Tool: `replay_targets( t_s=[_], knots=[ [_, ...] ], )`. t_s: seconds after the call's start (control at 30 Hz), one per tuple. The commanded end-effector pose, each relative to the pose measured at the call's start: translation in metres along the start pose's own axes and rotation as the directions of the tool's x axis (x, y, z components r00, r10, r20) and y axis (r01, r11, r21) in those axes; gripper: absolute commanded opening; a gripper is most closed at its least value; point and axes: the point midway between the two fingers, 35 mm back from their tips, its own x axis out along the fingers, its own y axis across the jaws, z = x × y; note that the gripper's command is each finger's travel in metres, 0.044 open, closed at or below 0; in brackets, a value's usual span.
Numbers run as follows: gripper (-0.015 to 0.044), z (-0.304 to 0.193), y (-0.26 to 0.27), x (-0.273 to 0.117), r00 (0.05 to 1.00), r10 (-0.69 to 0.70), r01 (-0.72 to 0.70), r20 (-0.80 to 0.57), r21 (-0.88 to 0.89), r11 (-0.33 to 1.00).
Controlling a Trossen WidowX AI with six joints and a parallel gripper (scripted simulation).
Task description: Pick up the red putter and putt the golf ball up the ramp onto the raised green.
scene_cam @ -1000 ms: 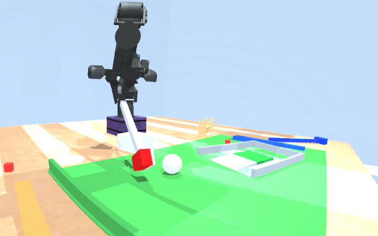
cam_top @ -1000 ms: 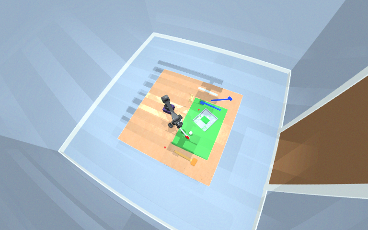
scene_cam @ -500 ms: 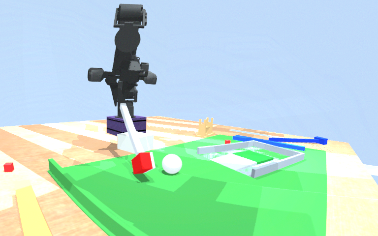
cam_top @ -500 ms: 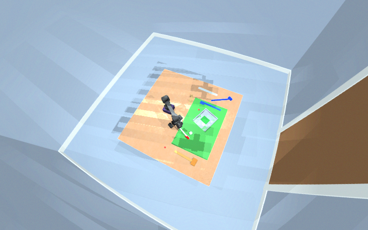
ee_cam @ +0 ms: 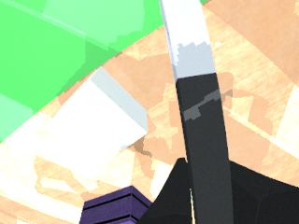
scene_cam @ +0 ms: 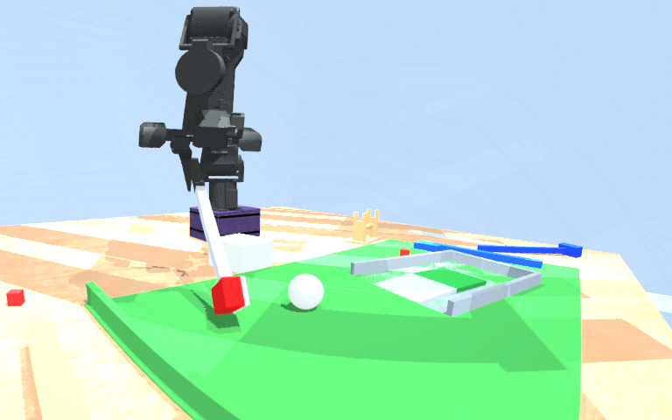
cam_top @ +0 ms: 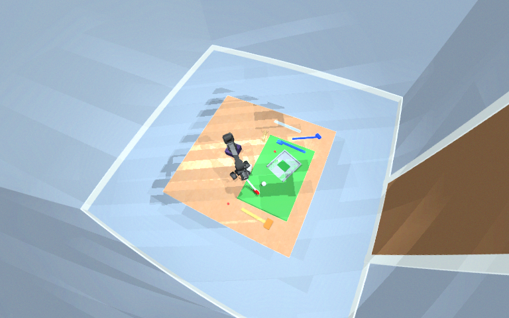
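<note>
The hand (scene_cam: 198, 183) is clamped on the red putter's (scene_cam: 215, 249) black grip. Below the hand, the red head hangs just above the green mat (scene_cam: 381, 359), near the golf ball (scene_cam: 305, 291).

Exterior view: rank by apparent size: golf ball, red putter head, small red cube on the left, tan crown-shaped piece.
Largest to smallest as they appear:
1. Golf ball and red putter head, too close to split
2. Tan crown-shaped piece, farther back, so likely understated
3. Small red cube
</note>
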Motion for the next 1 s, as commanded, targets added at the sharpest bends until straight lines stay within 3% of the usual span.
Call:
replay_targets(
  t_s=[0.0, 0.2, 0.53, 0.97],
  knots=[
    [0.0, 0.002, -0.004, -0.001, 1.0, -0.006, 0.006, 0.007, -0.002, 1.0],
    [0.0, 0.002, 0.008, -0.001, 1.0, 0.0, 0.0, 0.003, -0.001, 1.0],
    [0.0, 0.001, 0.133, -0.002, 1.0, 0.006, -0.006, 0.007, -0.005, 1.0],
    [0.0, -0.005, 0.135, -0.028, 1.0, 0.007, -0.006, 0.011, -0.005, 1.0]
  ],
)
